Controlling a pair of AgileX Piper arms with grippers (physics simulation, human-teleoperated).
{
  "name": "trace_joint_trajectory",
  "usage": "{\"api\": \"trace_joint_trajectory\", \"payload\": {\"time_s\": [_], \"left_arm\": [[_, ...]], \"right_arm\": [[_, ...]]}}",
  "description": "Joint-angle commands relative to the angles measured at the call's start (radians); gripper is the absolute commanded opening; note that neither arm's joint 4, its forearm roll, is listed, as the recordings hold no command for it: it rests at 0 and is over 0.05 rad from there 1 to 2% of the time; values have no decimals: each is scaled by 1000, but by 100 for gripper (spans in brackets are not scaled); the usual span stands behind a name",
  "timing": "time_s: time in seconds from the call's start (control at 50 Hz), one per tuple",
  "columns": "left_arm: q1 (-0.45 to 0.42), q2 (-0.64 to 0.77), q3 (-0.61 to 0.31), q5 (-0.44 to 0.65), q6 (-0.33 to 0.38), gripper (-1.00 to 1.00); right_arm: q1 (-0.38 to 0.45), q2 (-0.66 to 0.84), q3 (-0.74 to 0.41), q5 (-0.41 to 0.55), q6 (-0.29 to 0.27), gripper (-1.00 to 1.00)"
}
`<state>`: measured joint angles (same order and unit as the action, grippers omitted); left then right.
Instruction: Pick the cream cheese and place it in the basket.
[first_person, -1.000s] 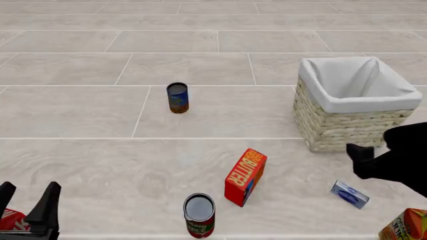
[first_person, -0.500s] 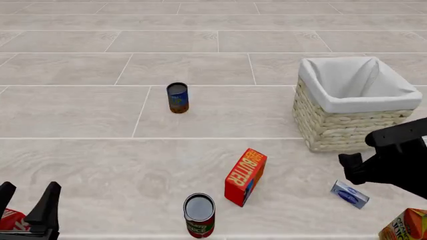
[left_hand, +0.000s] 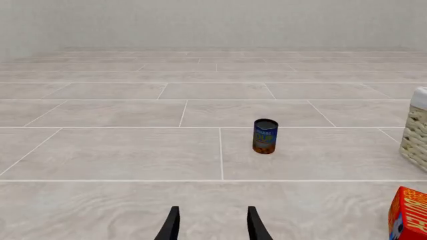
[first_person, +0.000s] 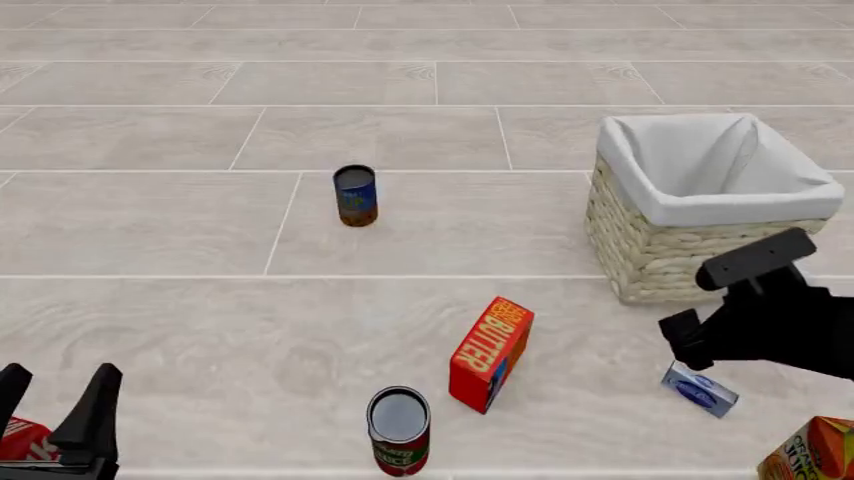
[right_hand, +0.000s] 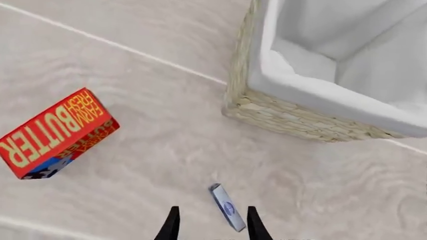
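The right tool (right_hand: 210, 225) is spread wide over the cream cheese (right_hand: 227, 207), near the basket (right_hand: 300, 120). The left tool (left_hand: 212, 225) is spread wide too, holding nothing.

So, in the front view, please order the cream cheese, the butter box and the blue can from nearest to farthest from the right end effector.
1. Cream cheese: just below the right end effector, on the right.
2. Butter box: to its left, near the middle.
3. Blue can: farthest, up and left.
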<state>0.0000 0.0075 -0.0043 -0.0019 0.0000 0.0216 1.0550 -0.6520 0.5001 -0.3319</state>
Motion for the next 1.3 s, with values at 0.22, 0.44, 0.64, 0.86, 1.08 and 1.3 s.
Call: {"api": "trace_joint_trajectory", "payload": {"time_s": [0.22,0.44,0.64,0.86,1.08,1.3], "left_arm": [[0,0,0,0,0,100],[0,0,0,0,0,100],[0,0,0,0,0,100],[0,0,0,0,0,100],[0,0,0,0,0,100],[0,0,0,0,0,100]], "right_arm": [[-32,75,-12,63,-111,100],[-55,113,-3,78,-174,100],[-53,153,-10,75,-194,100],[-37,190,-6,65,-211,100],[-65,218,-16,59,-262,100],[-103,250,-58,84,-328,100]]}}
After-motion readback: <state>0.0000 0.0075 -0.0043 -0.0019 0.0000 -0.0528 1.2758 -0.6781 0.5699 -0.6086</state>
